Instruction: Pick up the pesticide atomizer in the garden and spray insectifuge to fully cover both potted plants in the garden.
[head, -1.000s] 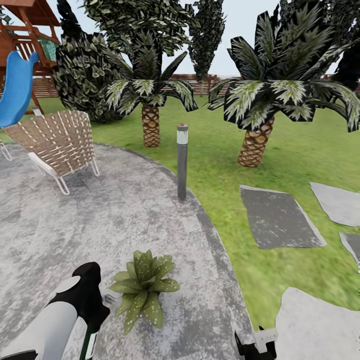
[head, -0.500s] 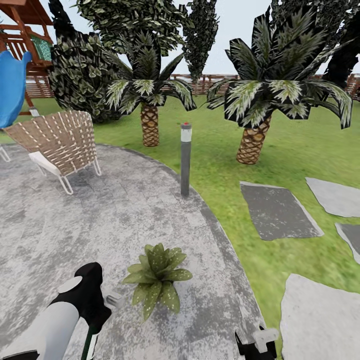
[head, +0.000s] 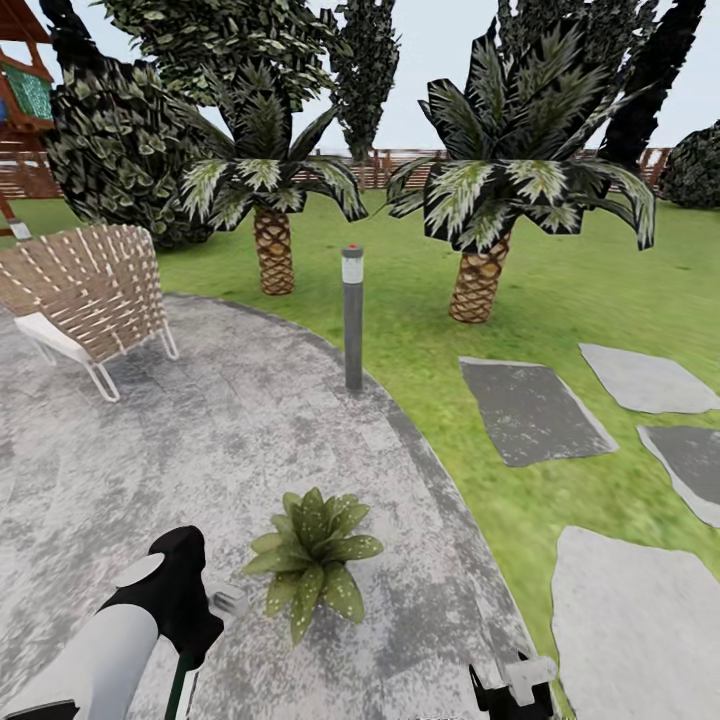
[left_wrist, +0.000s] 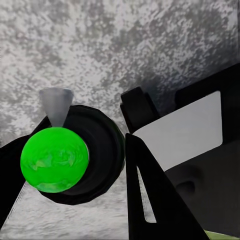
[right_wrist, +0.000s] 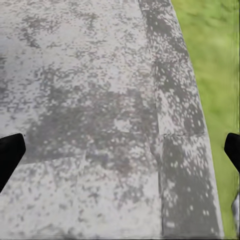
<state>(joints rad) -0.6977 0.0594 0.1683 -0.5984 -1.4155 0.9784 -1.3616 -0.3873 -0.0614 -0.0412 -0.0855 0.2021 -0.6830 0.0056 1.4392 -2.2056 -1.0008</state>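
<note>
One potted plant (head: 312, 558) visible | atomizer (left_wrist: 55, 159) mostly hidden (green bulb) | left gripper (head: 215, 605) cropped

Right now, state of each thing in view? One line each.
pesticide atomizer: gripped in the left claw, off the ground, over the stone.
left claw: shut on the atomizer.
right claw: open, empty, fingertips spread wide above the patio.
potted plant: upright on the patio, just ahead of the left claw.
lounge chair: standing, unoccupied.
bollard lamp: upright at the patio's edge.
</note>
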